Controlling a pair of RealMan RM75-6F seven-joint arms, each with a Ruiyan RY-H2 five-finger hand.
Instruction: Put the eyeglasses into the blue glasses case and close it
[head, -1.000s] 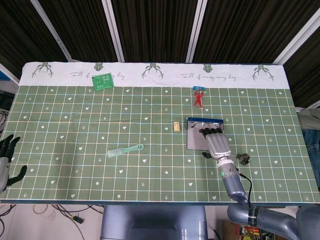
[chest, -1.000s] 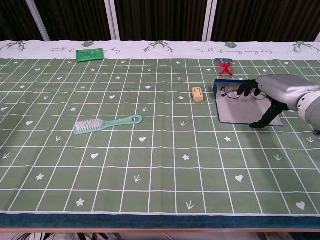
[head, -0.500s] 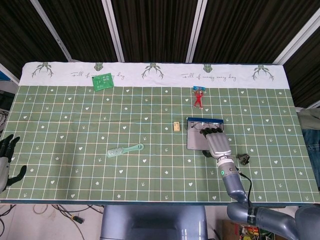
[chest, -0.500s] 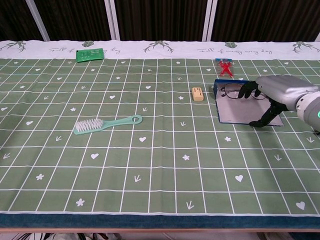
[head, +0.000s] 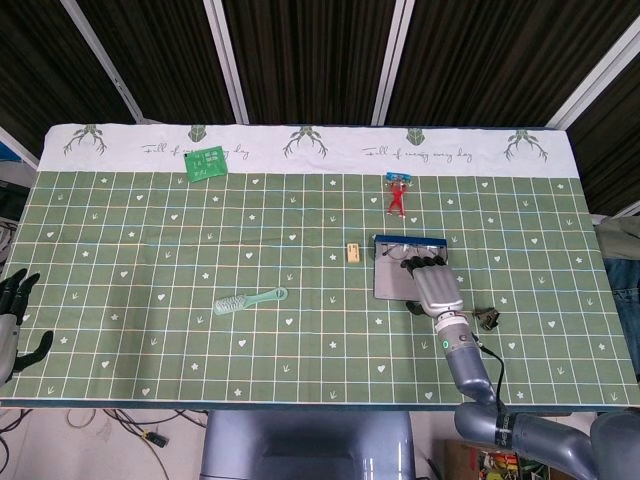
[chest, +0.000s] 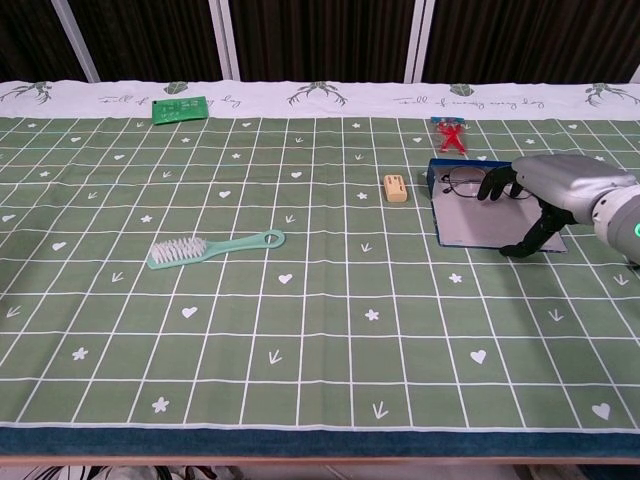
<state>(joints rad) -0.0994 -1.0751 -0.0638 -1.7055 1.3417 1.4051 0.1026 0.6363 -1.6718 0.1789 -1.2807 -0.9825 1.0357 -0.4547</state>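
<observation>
The blue glasses case (chest: 470, 228) lies open right of centre, its grey inner panel flat on the cloth; in the head view the case (head: 390, 283) is partly under my hand. The thin dark-rimmed eyeglasses (chest: 462, 183) sit at its far blue edge, and the head view shows the eyeglasses (head: 393, 252) there too. My right hand (chest: 555, 185) reaches over the case from the right, fingertips (chest: 490, 186) touching the glasses, thumb spread down onto the panel's near right corner. From above, the right hand (head: 435, 285) covers the panel's right half. My left hand (head: 12, 318) idles at the far left edge, fingers apart.
A mint brush (chest: 210, 247) lies left of centre. A small tan block (chest: 396, 188) sits just left of the case, and a red toy figure (chest: 451, 133) lies behind it. A green card (chest: 180, 108) is at the far left back. A black clip (head: 488, 319) lies right of my wrist.
My right hand has eased slightly to the right over the case, fingertips still on the glasses. Nothing else moved.
</observation>
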